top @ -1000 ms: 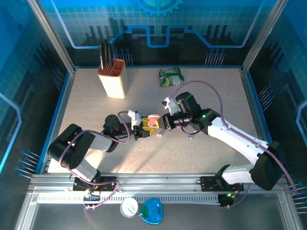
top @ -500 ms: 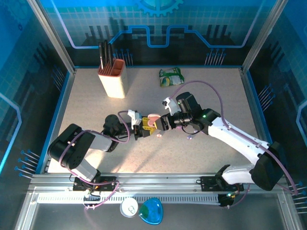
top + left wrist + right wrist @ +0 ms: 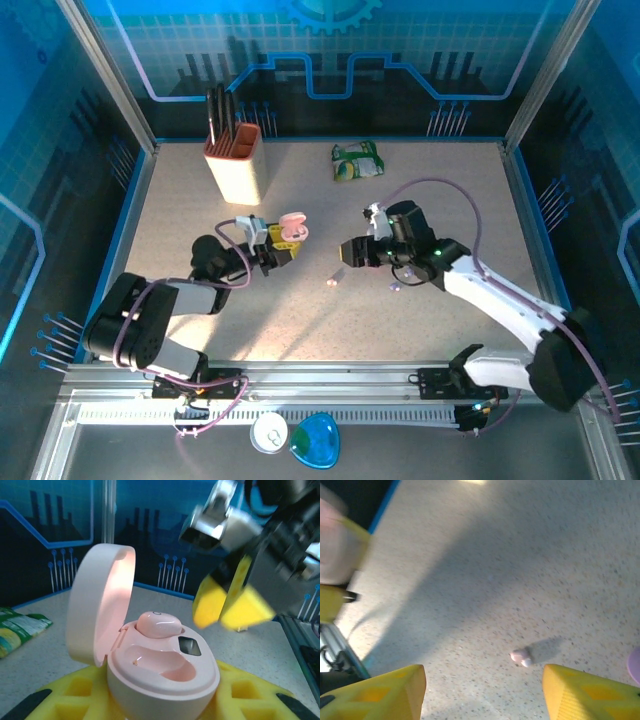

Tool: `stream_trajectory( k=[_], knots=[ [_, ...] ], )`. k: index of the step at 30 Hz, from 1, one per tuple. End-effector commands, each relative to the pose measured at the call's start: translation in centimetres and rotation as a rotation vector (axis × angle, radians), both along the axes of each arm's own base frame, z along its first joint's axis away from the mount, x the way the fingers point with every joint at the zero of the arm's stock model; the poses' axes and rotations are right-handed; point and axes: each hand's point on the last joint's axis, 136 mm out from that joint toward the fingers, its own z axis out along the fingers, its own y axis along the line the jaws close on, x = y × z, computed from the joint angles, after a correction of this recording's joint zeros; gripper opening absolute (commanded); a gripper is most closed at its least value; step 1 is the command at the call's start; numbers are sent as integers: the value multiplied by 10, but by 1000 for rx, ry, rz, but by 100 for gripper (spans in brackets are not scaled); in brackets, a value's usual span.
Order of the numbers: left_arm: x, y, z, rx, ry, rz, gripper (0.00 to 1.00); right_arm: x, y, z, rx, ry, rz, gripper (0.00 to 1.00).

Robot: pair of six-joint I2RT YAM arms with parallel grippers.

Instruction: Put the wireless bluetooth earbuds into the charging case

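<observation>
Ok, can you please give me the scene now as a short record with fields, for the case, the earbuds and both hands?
case: pink charging case, lid open, gripped by the left hand
seated earbud: pink, in the slot farther from the left hand
other slot: empty
loose earbud: pink, lying on the table, apart from the case
right hand: open, holding nothing, over the table near the loose earbud

Bright overhead light, soft shadows on table (image 3: 450, 190) (blurred wrist-view edges)

The pink charging case (image 3: 165, 675) stands open, one pink earbud (image 3: 159, 625) seated in its far socket. A second pink earbud (image 3: 521, 656) lies loose on the table (image 3: 520, 555).
</observation>
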Motion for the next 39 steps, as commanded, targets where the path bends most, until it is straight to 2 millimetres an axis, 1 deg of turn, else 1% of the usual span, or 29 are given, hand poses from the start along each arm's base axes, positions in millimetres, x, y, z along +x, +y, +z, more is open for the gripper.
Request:
stream_trajectory(
  k=[1, 3, 5, 8, 11, 15, 20, 24, 28, 33, 39],
  knots=[
    [-8, 5, 14, -22, -41, 6, 24, 12, 6, -22, -43, 83, 0, 62],
    [-10, 5, 18, -29, -45, 0, 24, 16, 16, -40, -60, 124, 43, 62],
    [-13, 5, 22, -37, -45, -10, 24, 19, 31, -53, -57, 140, 121, 62],
    [-17, 6, 26, -44, -54, -11, 25, 20, 50, -65, -42, 148, 240, 61],
    [-20, 6, 29, -49, -59, -12, 24, 20, 61, -81, -54, 185, 342, 60],
    [-23, 6, 33, -58, -60, -20, 25, 16, 67, -105, -100, 251, 450, 60],
    [-25, 6, 32, -59, -50, -27, 25, 15, 75, -122, -88, 289, 521, 58],
    [-25, 6, 32, -60, -49, -29, 25, 10, 74, -138, -108, 333, 546, 58],
    [-25, 6, 32, -60, -49, -29, 25, 4, 67, -145, -137, 340, 548, 55],
    [-24, 5, 31, -58, -43, -30, 25, -2, 60, -144, -158, 337, 546, 51],
    [-23, 5, 29, -56, -40, -33, 25, -10, 58, -142, -160, 344, 549, 48]
  ],
)
